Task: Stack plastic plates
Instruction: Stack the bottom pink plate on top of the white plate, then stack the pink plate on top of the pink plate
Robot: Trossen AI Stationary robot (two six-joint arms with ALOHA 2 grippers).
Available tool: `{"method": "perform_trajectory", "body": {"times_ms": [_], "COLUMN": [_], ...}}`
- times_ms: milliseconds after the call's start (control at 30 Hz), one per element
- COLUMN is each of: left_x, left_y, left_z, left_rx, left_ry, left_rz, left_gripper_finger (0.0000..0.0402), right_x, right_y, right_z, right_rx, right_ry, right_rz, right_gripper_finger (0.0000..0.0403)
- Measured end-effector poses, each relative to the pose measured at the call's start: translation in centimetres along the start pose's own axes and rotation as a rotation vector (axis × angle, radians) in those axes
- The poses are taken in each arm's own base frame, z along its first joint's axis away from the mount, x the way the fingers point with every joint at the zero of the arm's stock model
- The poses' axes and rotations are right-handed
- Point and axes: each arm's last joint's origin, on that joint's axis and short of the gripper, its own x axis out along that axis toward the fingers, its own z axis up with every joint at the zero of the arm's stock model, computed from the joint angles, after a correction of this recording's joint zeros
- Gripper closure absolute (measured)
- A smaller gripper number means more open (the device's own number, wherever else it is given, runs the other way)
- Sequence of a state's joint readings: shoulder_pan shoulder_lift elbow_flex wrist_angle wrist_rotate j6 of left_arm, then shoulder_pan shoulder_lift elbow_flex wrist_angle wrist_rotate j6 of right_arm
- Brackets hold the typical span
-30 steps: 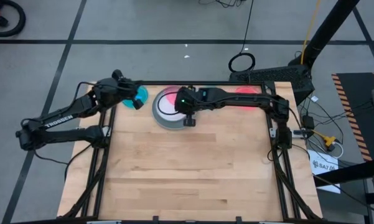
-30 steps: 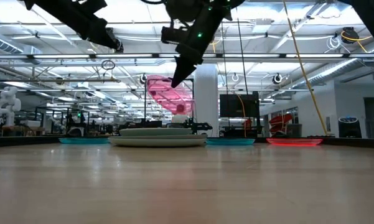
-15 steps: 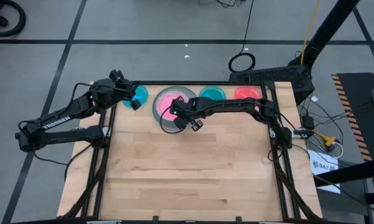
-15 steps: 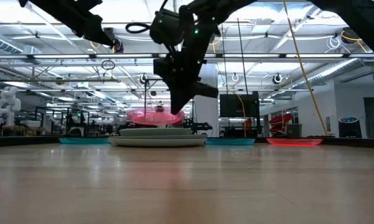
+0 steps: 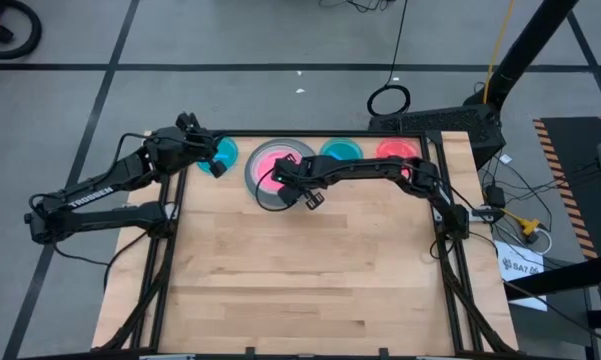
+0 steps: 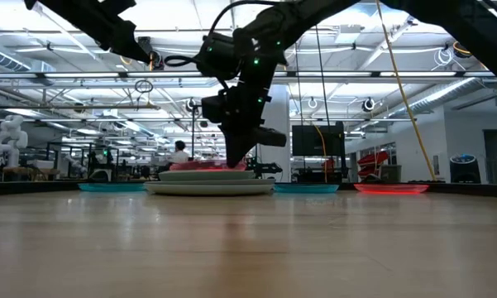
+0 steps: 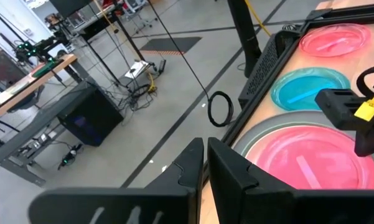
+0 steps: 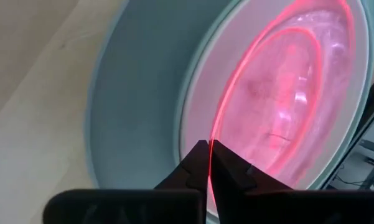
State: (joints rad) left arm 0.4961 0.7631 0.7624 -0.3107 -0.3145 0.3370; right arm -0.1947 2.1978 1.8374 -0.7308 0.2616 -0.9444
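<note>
A stack of large and medium plates [image 5: 261, 192] sits near the table's far edge, grey-blue outermost [image 8: 130, 93], with a white rim [image 8: 193, 106] inside. A small pink-red plate [image 5: 272, 162] lies on top. My right gripper [image 5: 285, 183] is down at the stack's near-right side, shut on that pink plate. My left gripper [image 5: 208, 160] hovers, shut and holding nothing, over a teal-blue plate [image 5: 224, 152] left of the stack. Another teal-blue plate [image 5: 340, 150] and a pink-red plate [image 5: 398, 150] lie flat to the right of the stack. My right gripper pinches the pink plate's rim [image 8: 219, 127] between its two fingers, on the edge nearest the gripper. The fingers [image 6: 234, 159] come from above, slanting down. The plate lies almost flat on the white plate, and its far part [image 8: 311, 74] rests inside it.
The plates line the far edge [image 5: 310, 135]. The wooden tabletop [image 5: 300, 270] spreads out toward the near edge. The right arm [image 5: 380, 170] reaches across the two plates on the right. In the low view a person [image 6: 179, 151] shows far off in the room.
My right gripper has moved down over the stack and turned, still shut on the pink plate. The plate went from steeply tilted in the air to nearly flat on top of the stack.
</note>
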Motion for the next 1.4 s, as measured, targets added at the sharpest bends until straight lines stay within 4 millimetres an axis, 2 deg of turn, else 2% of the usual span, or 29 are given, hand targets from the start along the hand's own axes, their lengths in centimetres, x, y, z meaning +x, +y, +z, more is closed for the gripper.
{"method": "perform_trajectory", "body": {"times_ms": [367,733,867,1000,1167,1267,1400], "left_x": [0.0,0.0,0.0,0.0,0.0,0.0,0.0], "left_y": [0.0,0.0,0.0,0.0,0.0,0.0,0.0], "left_z": [0.0,0.0,0.0,0.0,0.1,0.1,0.0], "left_rx": [-0.001,-0.001,-0.007,-0.023,-0.056,-0.071,-0.084], "left_ry": [0.0,-0.001,-0.001,-0.001,-0.009,-0.008,0.001], "left_rz": [0.0,0.0,0.0,0.0,0.001,0.001,-0.002], "left_gripper_finger": [0.0371,0.0371,0.0371,0.0371,0.0371,0.0371,0.0371], "right_x": [0.0,0.2,0.1,-1.4,-4.9,-6.7,-7.9], "right_y": [-0.3,-0.6,-0.7,-0.7,-1.0,-1.3,-1.1], "right_z": [0.1,-0.4,-0.7,-1.3,-3.3,-5.7,-9.6], "right_rx": [0.052,0.206,0.25,0.335,0.583,0.778,0.963], "right_ry": [-0.013,-0.002,0.064,0.092,0.132,0.136,0.109], "right_rz": [-0.023,-0.029,-0.072,-0.065,-0.033,0.084,0.263], "right_gripper_finger": [0.0386,0.0318,0.0301,0.0294,0.0296,0.0297,0.0297]}}
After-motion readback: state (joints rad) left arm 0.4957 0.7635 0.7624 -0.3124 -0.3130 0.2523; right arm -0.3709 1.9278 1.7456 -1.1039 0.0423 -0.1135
